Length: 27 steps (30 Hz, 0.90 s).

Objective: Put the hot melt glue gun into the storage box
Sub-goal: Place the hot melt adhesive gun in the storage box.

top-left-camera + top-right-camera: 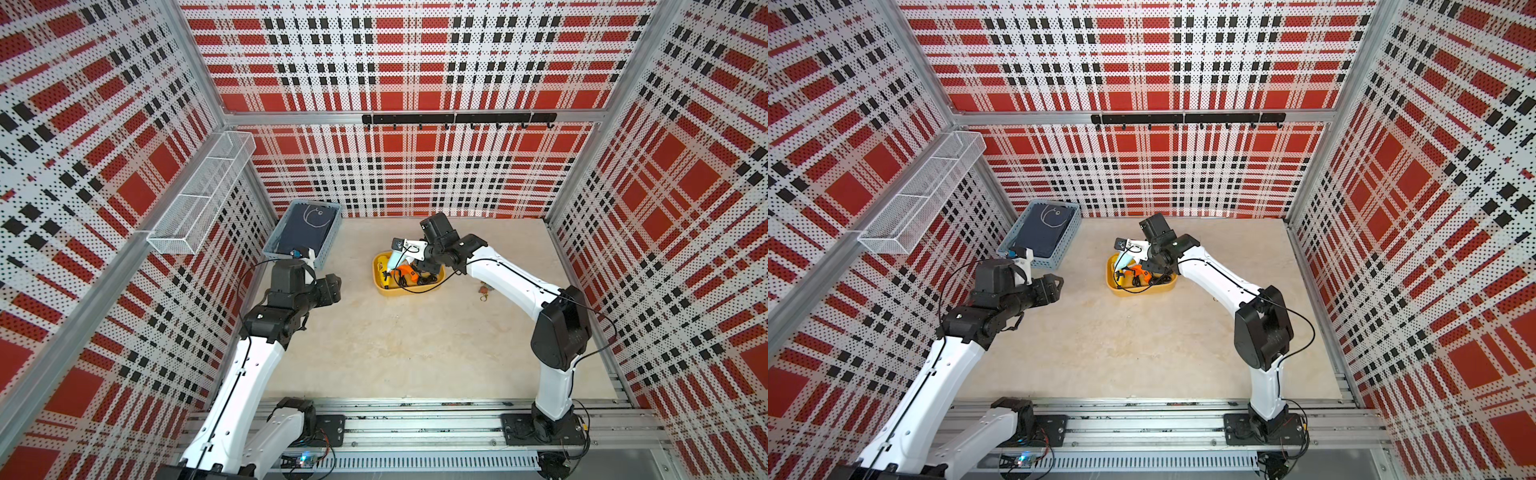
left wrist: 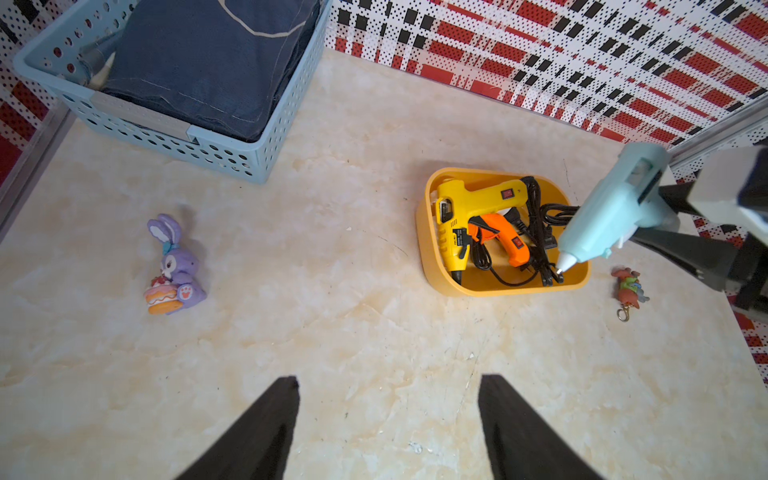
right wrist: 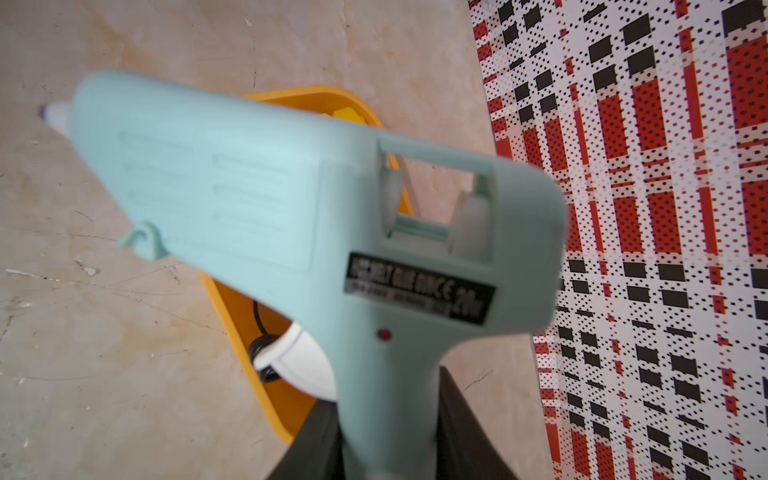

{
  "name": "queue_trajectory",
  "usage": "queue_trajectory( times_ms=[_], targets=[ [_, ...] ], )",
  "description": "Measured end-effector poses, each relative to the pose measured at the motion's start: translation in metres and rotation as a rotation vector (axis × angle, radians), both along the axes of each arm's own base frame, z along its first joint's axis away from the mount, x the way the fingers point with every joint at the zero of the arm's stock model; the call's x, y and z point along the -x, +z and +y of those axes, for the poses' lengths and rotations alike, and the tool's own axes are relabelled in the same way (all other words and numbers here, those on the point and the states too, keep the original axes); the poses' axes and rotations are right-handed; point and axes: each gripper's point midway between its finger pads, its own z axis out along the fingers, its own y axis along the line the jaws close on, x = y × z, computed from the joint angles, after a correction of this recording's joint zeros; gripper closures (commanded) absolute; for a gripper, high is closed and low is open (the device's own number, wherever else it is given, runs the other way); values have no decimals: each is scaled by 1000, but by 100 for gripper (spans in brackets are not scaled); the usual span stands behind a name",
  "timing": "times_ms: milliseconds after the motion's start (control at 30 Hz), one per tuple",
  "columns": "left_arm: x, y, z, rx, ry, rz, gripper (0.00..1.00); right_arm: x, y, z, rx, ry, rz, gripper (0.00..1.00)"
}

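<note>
Toward the back of the bench (image 2: pixel 332 340), a pale blue glue gun (image 2: pixel 615 208) hangs in the air over the yellow storage box (image 2: pixel 422 241). The right fingers (image 3: pixel 461 432) are clamped on the gun's handle from both sides. The barrel tilts downward. In the left wrist view the white nozzle tip shows over the inside of the box, close to one rim; whether it touches anything below cannot be told. The gun's body is above the box, not lying in it.

Inside the box lie a yellow glue gun (image 2: pixel 478 195) and a smaller orange glue gun (image 2: pixel 503 237), side by side, with black cords (image 2: pixel 536 232) tangled beside and over them.

The left fingers (image 2: pixel 270 428) stand wide apart with nothing between them, over bare bench and well apart from the box.

A blue-grey basket (image 2: pixel 166 137) with holes in its walls sits in the bench's far left corner, filled with folded dark blue cloth (image 2: pixel 199 62). A purple rabbit figure (image 2: pixel 174 266) stands on the bench near the basket. A small keychain toy (image 2: pixel 628 286) lies near the box on its other side.
</note>
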Motion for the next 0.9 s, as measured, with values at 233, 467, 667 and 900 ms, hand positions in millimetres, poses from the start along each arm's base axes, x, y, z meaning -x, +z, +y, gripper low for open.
queue_trajectory(
  times_ms=[233, 467, 667, 900],
  targets=[
    [0, 0, 0, 0, 0, -1, 26, -15, -58, 6, 79, 7, 47, 82],
    [-1, -1, 0, 0, 0, 2, 26, -23, -86, 1, 131, -2, 62, 78],
    [-2, -3, 0, -2, 0, 9, 26, -30, -97, 6, 130, -2, 64, 70],
    [-2, -4, 0, -4, -1, 11, 25, -30, -105, 6, 131, -11, 76, 33]
  ],
)
